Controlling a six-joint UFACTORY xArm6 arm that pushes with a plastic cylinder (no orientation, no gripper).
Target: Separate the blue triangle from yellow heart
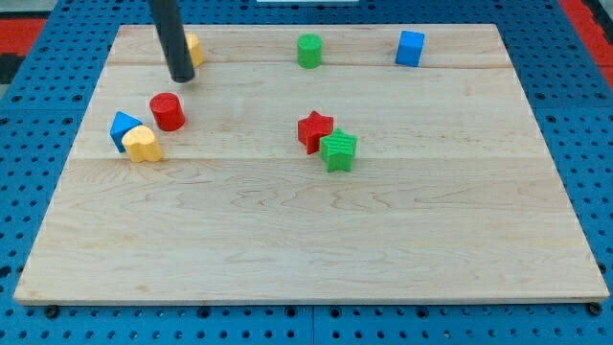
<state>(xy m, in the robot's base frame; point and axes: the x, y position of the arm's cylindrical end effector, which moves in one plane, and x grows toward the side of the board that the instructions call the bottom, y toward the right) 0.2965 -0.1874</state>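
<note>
The blue triangle (122, 128) lies near the board's left edge. The yellow heart (143, 145) touches it on its lower right side. My tip (182, 78) is at the end of the dark rod coming down from the view's top. It stands above and to the right of this pair, well apart from both. A red cylinder (167, 111) sits between my tip and the pair, close to the blue triangle's right.
A yellow block (193, 48) is partly hidden behind the rod at the top left. A green cylinder (309, 51) and a blue cube (410, 48) sit along the top. A red star (314, 129) touches a green star (338, 150) at the centre.
</note>
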